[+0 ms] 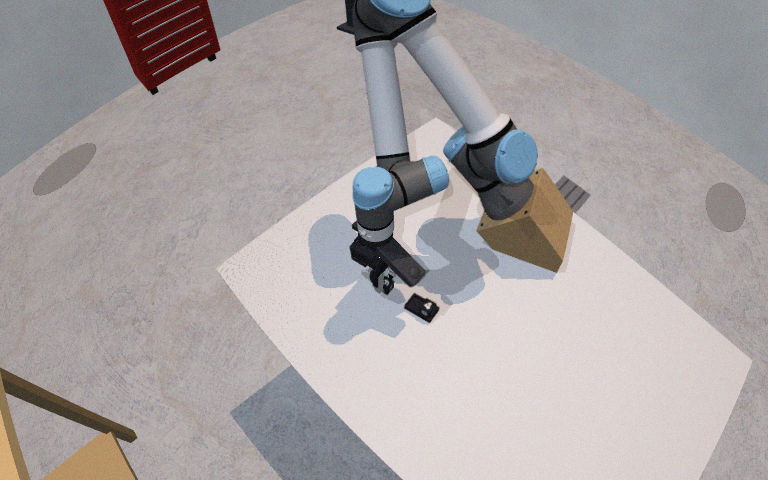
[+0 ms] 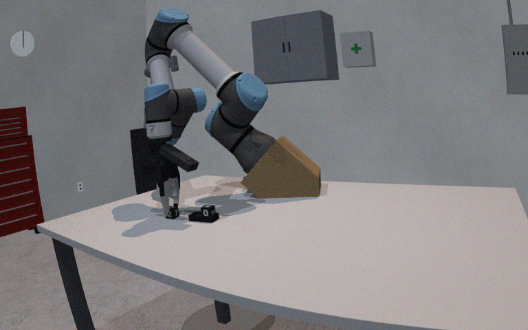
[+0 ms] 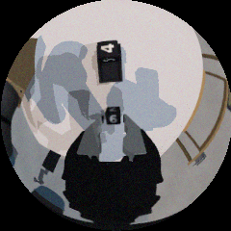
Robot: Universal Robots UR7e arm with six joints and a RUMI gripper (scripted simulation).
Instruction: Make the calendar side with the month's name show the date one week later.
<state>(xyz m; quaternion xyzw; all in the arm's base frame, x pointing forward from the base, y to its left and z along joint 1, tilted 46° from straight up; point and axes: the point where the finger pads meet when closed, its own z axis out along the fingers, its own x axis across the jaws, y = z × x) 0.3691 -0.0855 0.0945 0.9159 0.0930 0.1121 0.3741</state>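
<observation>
The tray (image 1: 412, 306) (image 2: 194, 216) (image 3: 110, 74) is small and black and sits on the table. One black cube (image 1: 428, 306) (image 2: 208, 212) (image 3: 109, 51) stands at one end of it, with a white 4 on top and a 0 on a side in the exterior view. The other black cube (image 2: 171, 213) (image 3: 113, 117) stands on the table beside the tray. Its upper face shows a 6 in the wrist view; a side shows a 2 in the exterior view. My gripper (image 1: 384, 283) (image 2: 171, 207) (image 3: 113, 115) is partly open, its fingertips low on either side of this cube. The month's name is not readable.
The wooden base block (image 1: 523, 237) (image 2: 288, 174) of the arm stands behind and to the right of the tray. The white table (image 1: 538, 367) (image 2: 331, 240) extends to the right. Its left edge is not far beyond my gripper.
</observation>
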